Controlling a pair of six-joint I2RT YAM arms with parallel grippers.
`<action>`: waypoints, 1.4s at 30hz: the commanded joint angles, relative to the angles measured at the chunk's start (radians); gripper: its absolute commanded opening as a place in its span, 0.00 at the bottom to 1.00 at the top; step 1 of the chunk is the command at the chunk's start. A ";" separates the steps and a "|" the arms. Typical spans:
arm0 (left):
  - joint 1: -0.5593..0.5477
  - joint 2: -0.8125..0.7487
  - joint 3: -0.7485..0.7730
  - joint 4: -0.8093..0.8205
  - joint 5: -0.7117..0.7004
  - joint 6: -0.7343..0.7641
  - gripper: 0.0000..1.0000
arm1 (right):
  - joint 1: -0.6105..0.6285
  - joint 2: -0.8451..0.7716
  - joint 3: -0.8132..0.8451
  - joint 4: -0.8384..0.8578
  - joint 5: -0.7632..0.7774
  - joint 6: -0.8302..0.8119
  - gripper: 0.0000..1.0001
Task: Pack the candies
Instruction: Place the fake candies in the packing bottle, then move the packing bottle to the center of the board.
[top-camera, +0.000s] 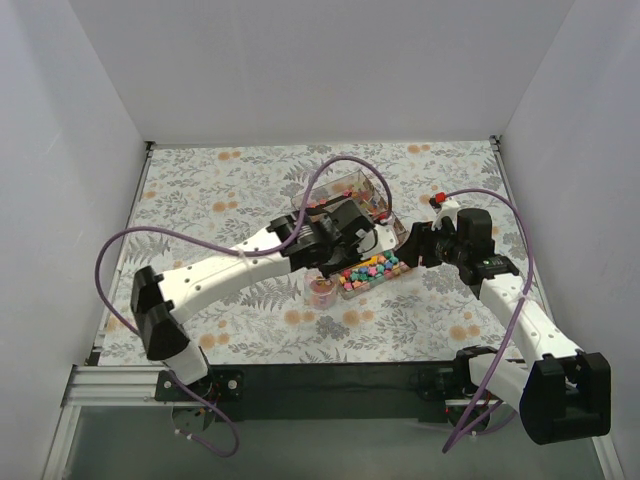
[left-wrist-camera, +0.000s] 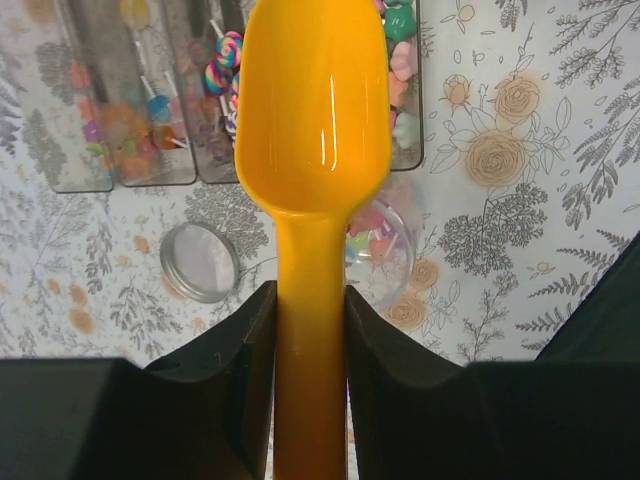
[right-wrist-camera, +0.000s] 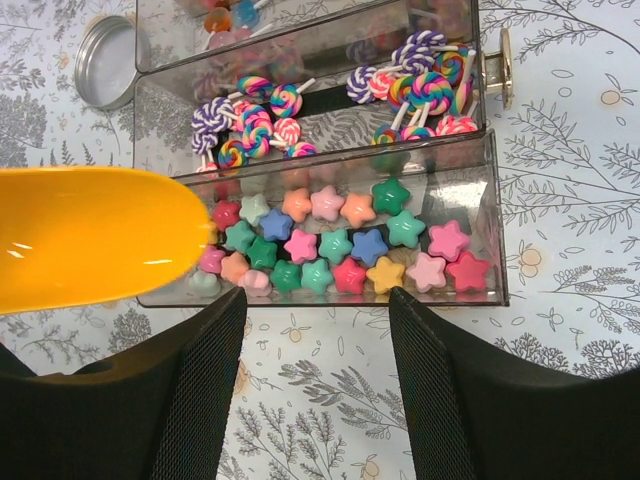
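Orange plastic sits pinched in the left gripper (left-wrist-camera: 310, 300): its narrowly parted fingers clamp the handle of the scoop (left-wrist-camera: 312, 110), whose long axis runs straight out from them, the glossy bowl empty. Under its neck stands a small clear jar (left-wrist-camera: 385, 255) (a few sweets inside). The candies (right-wrist-camera: 345, 245), glossy stars in mixed colours, lie just beyond the bowl, in the near compartment of the clear tray (right-wrist-camera: 490, 170). The right gripper (right-wrist-camera: 317, 300), partly open and empty, hovers right of the tray.

Left arm (top-camera: 235, 268): white links, black joints — black wrist block.
Right arm (top-camera: 530, 325): white links, bulky black joint housings.
Cables (top-camera: 98, 265): purple, looping off each arm.
Fingers (right-wrist-camera: 190, 400): matte black, broad — finely ribbed.
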 joint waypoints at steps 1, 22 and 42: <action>0.012 0.097 0.090 -0.055 0.040 -0.035 0.00 | 0.004 0.011 0.007 0.015 0.040 0.001 0.65; 0.007 0.284 0.226 -0.253 -0.118 0.189 0.00 | 0.013 0.149 0.074 0.014 0.234 -0.045 0.61; 0.004 0.215 0.162 -0.253 -0.083 0.181 0.00 | 0.018 0.227 0.148 0.081 0.075 -0.042 0.60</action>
